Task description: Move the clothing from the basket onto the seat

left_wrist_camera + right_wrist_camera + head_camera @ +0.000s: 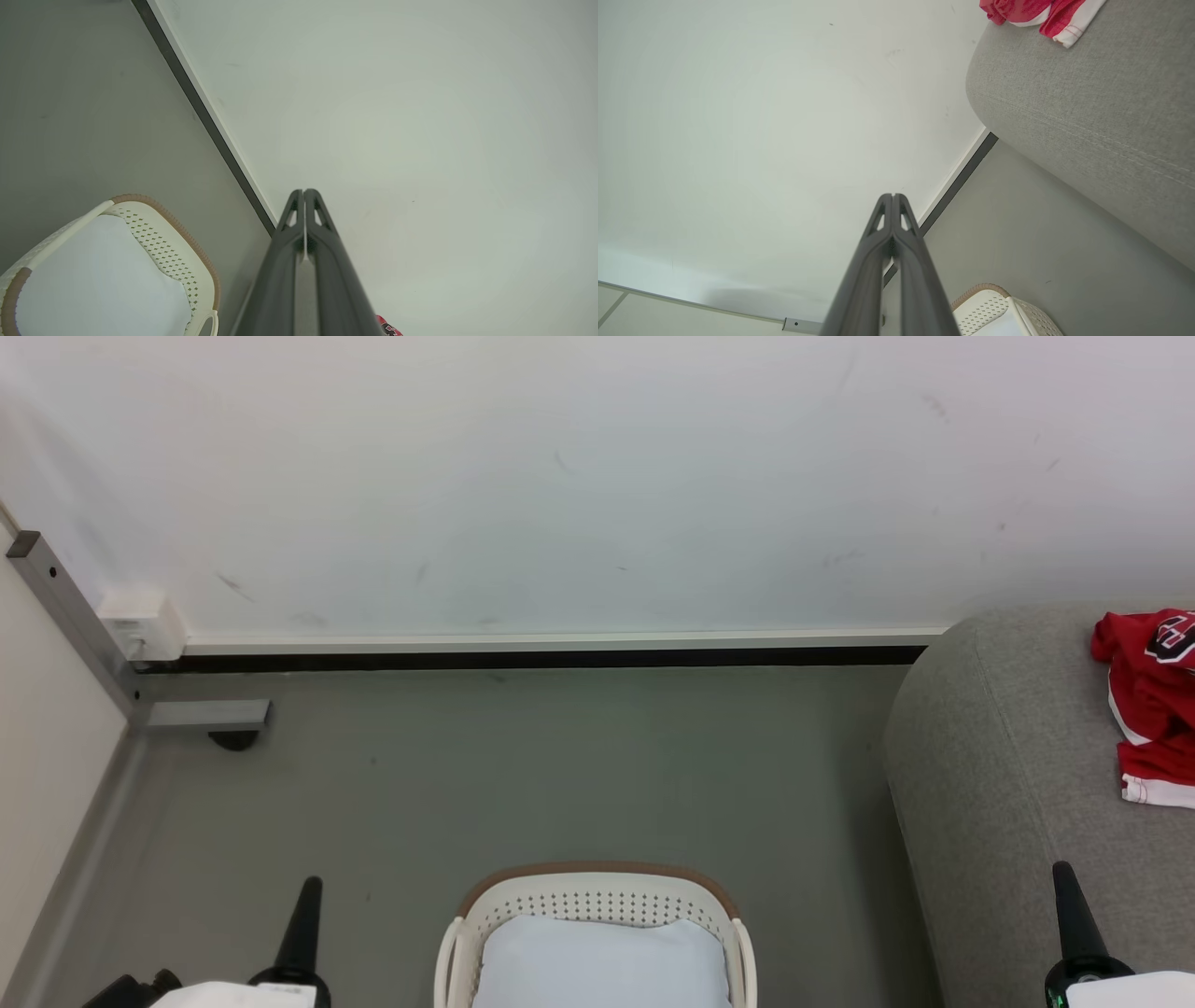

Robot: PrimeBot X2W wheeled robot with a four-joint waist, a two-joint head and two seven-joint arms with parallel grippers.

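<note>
Soft, even indoor light filling all three views, white wall [597, 476] glowing bright and flat, faint shadow lying on the floor [560, 775] beside the seat [990, 756], wrist views darkening toward their corners, dark fingers [275, 280] blurring near the lens.

Looks like a plain indoor room furnished home-style: scuffed white wall [597, 476], black skirting strip [560, 659], smooth grey floor [560, 775], grey upholstered seat [1008, 756], cream laundry basket [597, 903], metal-framed partition [70, 611] at left.
</note>
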